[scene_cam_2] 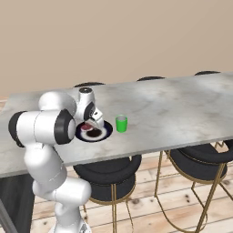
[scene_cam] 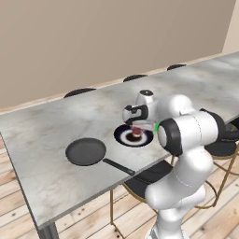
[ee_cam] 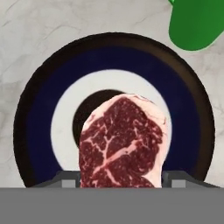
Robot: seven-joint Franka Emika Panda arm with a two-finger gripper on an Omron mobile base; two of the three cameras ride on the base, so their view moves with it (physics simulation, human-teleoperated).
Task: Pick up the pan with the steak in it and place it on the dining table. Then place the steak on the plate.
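My gripper (scene_cam: pixel 137 125) (scene_cam_2: pixel 92 121) hangs just over the plate (scene_cam: pixel 125 135) (scene_cam_2: pixel 105 130), shut on the steak (scene_cam: pixel 137 131) (scene_cam_2: pixel 87 127). Looking down from the hand, the marbled red steak (ee_cam: pixel 122 144) sits between my gripper (ee_cam: pixel 122 181) fingers, above the plate's (ee_cam: pixel 39 131) dark centre, which is ringed by white. The black pan (scene_cam: pixel 86 151) lies empty on the dining table (scene_cam: pixel 42 126) (scene_cam_2: pixel 173 109), left of the plate, its handle pointing toward the near edge.
A green cup (scene_cam_2: pixel 121 123) (ee_cam: pixel 197 22) stands on the table just right of the plate. Black stools with gold legs (scene_cam: pixel 149 176) (scene_cam_2: pixel 200 159) are tucked along the near side, others at the far side. Wooden floor lies below.
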